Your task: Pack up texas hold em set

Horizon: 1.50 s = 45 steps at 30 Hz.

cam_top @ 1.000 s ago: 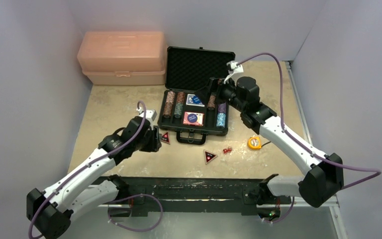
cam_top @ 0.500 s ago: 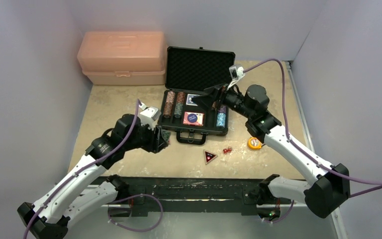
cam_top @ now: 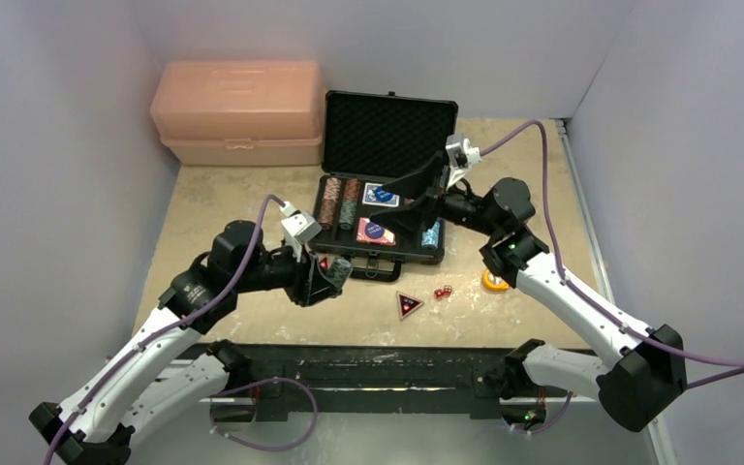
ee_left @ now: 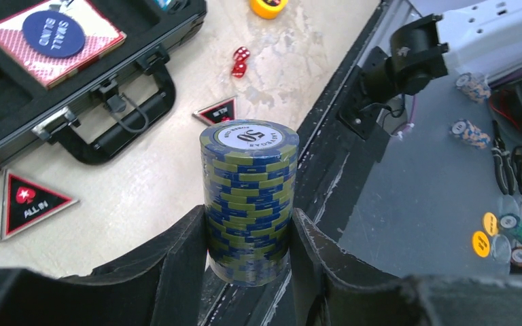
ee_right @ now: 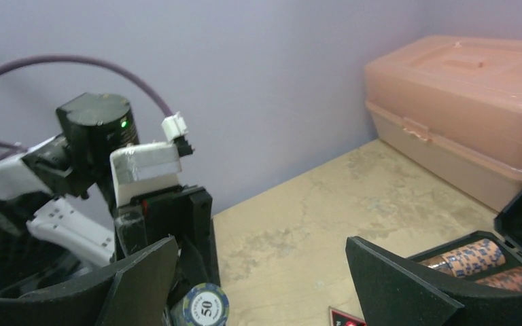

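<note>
just in front of the black case [cam_top: 389, 131], left gripper [ee_left: 248, 238] is clamped on a blue-green chip stack [ee_left: 248, 183], right gripper [cam_top: 415, 194] gapes empty above it, so i'd keep the squeeze firm easing it into a slot

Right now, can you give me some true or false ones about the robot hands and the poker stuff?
The left gripper holds a chip stack. True.
The black case is shut. False: its lid stands open.
The red dice are inside the case. False: they lie on the table in front of it.
The right gripper is open and empty. True.
</note>
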Tool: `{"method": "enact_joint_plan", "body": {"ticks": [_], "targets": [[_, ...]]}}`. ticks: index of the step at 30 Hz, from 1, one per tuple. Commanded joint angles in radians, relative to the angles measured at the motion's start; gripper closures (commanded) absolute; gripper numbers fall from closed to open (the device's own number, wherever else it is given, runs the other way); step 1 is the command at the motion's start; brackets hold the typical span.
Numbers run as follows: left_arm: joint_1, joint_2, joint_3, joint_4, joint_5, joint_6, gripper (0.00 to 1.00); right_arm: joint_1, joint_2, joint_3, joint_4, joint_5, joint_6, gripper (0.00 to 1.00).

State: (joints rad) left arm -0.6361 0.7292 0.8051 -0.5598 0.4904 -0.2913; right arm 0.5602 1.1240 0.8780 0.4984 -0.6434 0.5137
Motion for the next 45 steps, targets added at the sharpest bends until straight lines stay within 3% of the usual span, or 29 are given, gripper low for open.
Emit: {"method": "enact_joint_plan", "body": {"ticks": [1, 8, 19, 30, 45], "targets": [[-0.001, -0.024, 0.081, 0.146, 0.124, 0.041, 1.00, 0.010, -0.026, -0.011, 0.115, -0.103, 0.024, 0.01], [-0.002, -0.022, 0.094, 0.145, 0.131, 0.052, 1.00, 0.032, -0.015, -0.002, 0.109, -0.124, 0.014, 0.01], [-0.001, -0.028, 0.090, 0.293, 0.088, 0.010, 1.00, 0.109, 0.013, 0.014, 0.071, -0.114, -0.021, 0.03], [-0.001, -0.007, 0.103, 0.408, -0.001, -0.008, 1.00, 0.158, 0.035, 0.014, 0.055, -0.006, 0.045, 0.07], [-0.001, 0.013, 0.081, 0.505, -0.009, -0.023, 1.00, 0.202, 0.066, 0.026, 0.028, 0.044, 0.050, 0.15]]}}
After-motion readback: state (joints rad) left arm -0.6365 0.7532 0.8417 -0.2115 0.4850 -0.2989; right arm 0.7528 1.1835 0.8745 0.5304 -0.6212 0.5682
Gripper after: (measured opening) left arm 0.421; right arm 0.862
